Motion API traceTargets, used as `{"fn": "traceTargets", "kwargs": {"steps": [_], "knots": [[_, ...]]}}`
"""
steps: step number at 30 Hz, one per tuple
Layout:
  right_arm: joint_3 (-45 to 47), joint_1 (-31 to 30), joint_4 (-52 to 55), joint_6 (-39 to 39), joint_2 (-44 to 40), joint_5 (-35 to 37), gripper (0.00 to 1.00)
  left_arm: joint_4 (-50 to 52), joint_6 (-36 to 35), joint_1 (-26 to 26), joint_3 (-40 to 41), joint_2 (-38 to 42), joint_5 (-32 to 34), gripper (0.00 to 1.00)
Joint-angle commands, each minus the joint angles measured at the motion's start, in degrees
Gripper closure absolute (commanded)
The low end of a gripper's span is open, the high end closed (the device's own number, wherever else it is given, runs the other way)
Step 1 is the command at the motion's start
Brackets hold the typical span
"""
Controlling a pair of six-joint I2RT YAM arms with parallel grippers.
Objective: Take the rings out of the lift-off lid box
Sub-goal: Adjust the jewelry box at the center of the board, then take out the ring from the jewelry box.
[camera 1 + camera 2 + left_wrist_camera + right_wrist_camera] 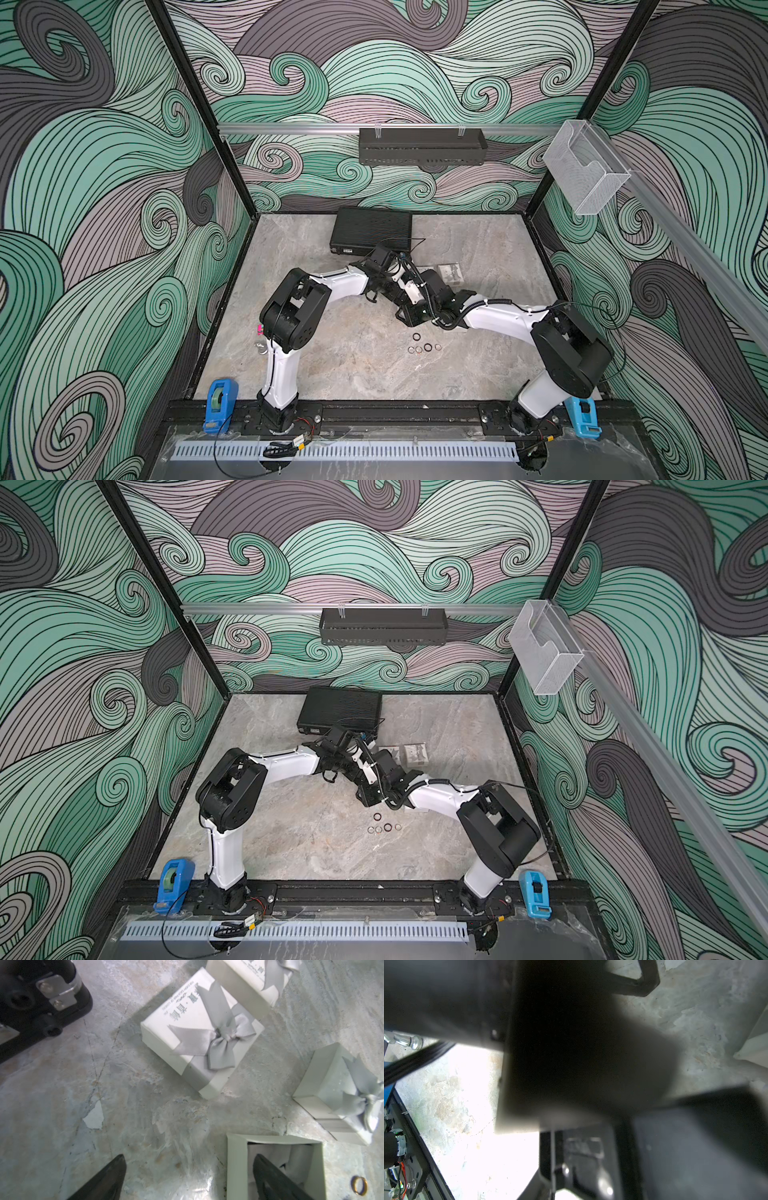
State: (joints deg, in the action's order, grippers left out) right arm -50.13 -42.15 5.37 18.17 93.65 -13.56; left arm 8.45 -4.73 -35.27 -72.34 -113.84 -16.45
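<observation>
Left tool [189, 1157] spread, straddling open box [236, 1167] wall

The left arm [282, 374] is a slim white-shelled limb with bulky matte black joint housings [293, 311] and a thin black cable down its lower link; a small pink object lies on the table beside the elbow. The right arm [500, 320] is built alike, with a ribbed black cable conduit [485, 304] along its forearm. The left gripper [189, 1157] has two dark tapered fingers [110, 1178]. The left wrist view also shows a silver plate [59, 989] with two screws, fixed to a black housing.
</observation>
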Motion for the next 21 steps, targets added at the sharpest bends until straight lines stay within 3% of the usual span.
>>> {"fn": "traceTargets", "kwargs": {"steps": [1, 21], "knots": [[-0.3, 0.6, 1.4, -0.8, -1.8, 1.3, 0.61, -1.0, -0.8, 0.1, -1.9, -0.2, -1.9, 0.04], [0.4, 3.6, 2.4, -4.5, 0.6, 3.1, 0.73, -1.1, -1.1, 0.1, 8.4, 11.1, 0.2, 0.04]]}}
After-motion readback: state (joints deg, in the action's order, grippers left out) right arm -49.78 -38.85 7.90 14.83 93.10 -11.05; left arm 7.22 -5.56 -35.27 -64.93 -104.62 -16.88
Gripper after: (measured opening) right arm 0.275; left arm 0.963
